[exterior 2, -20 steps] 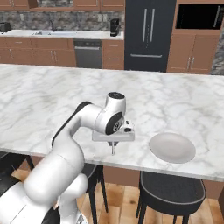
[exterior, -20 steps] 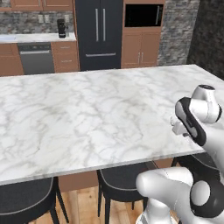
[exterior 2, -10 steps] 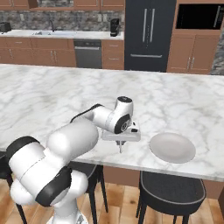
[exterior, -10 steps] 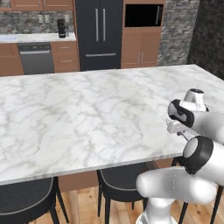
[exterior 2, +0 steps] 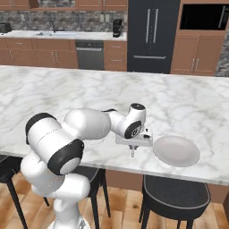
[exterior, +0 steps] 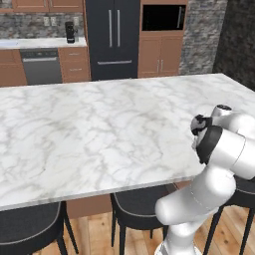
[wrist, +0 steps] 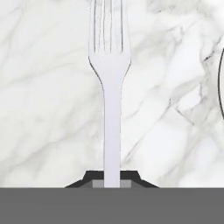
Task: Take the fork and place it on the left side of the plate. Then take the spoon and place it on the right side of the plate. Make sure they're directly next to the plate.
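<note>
Jaws clamped tight on the fork (wrist: 111, 87), the gripper (exterior 2: 133, 150) hangs over the marble counter (exterior 2: 53, 94) near its front edge, just left of the plate (exterior 2: 176, 150). Handle pinched between the fingertips, the tines point away.

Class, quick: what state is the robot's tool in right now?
Tool: closed on the fork, gripping its handle above the marble counter.
</note>
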Available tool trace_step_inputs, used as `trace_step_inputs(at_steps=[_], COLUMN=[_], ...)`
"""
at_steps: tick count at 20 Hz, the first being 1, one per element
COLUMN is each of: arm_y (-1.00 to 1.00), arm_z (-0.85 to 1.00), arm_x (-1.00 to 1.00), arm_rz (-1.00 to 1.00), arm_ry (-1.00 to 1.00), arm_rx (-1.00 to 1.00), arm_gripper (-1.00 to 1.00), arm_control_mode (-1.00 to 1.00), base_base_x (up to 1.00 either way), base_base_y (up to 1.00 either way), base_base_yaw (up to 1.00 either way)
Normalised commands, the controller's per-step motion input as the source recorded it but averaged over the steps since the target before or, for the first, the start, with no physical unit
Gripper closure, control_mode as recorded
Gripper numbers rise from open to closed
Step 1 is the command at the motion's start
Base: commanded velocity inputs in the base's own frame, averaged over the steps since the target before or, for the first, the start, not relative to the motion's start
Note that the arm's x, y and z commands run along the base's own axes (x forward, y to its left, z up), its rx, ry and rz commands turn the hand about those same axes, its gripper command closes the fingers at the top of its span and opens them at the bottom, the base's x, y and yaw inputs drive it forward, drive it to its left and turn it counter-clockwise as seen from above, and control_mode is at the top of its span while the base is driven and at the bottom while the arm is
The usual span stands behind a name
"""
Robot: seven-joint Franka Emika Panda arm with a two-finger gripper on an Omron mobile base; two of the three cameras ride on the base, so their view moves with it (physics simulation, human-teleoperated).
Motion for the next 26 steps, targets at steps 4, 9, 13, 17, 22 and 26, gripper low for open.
trace_step_inputs(at_steps=[4, 9, 13, 17, 22, 26], arm_y=[-0.16, -0.06, -0.03, -0.02, 0.0, 0.0], arm_z=[-0.45, -0.37, -0.3, -0.32, -0.26, 0.03], arm_x=[0.22, 0.2, 0.26, 0.24, 0.05, -0.01], arm_rz=[-0.1, -0.11, -0.1, -0.08, -0.03, 0.0], arm_ry=[0.0, -0.02, 0.0, 0.0, -0.01, -0.09], arm_rx=[-0.01, -0.01, 0.0, 0.0, 0.0, 0.0], arm_gripper=[1.0, 1.0, 1.0, 1.0, -1.0, -1.0], arm_control_mode=[-1.0, -1.0, -1.0, -1.0, -1.0, -1.0], base_base_x=[0.0, 0.0, 0.0, 0.0, 0.0, 0.0], base_base_y=[0.0, 0.0, 0.0, 0.0, 0.0, 0.0], base_base_yaw=[0.0, 0.0, 0.0, 0.0, 0.0, 0.0])
